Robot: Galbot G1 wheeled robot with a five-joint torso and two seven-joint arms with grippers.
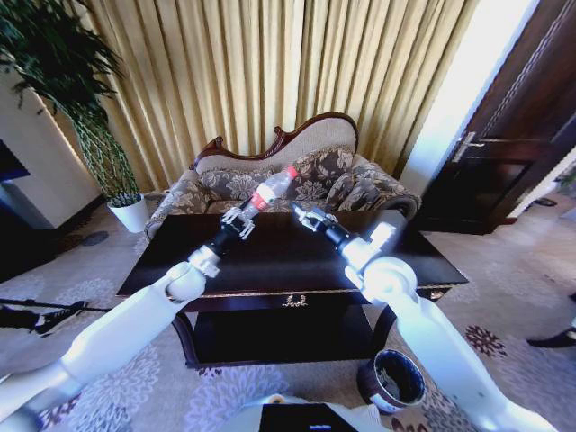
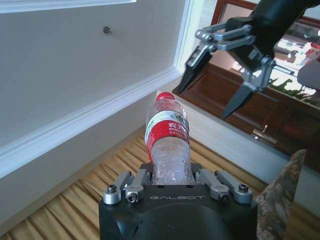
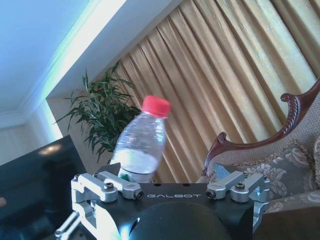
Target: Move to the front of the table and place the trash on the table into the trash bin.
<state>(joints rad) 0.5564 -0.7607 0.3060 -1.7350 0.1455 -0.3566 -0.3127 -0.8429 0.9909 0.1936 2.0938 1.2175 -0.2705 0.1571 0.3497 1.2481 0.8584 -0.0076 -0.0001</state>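
The robot stands at the front of the worktop (image 1: 270, 270), so the drive-up part of the task looks done. The left tool (image 1: 239, 219) is clamped on the base of the bottle (image 1: 271, 190) and holds it lifted above the far half of the worktop, red cap pointing up and away toward the sofa (image 1: 297, 175). In the left wrist view the bottle (image 2: 167, 145) stands out from between the closed jaws, its red and white label facing the camera.

The right tool (image 1: 309, 217) hovers over the worktop just beside the bottle, apart from it, with its jaws spread and nothing between them; the left wrist view shows its dark fingers (image 2: 192, 75) splayed wide a little beyond the cap. From the right wrist view the bottle (image 3: 141, 142) sits tilted in front of the curtain.

The bin (image 1: 393, 380) stands on the carpet at the near right corner of the worktop, below the right arm and well apart from the bottle. Its inside cannot be made out.

My reading: one piece of trash is picked up but not yet dropped, so carrying it over to the bin and letting go remains. The glossy top carries no carton or paper that I can make out, though the arms hide part of it.
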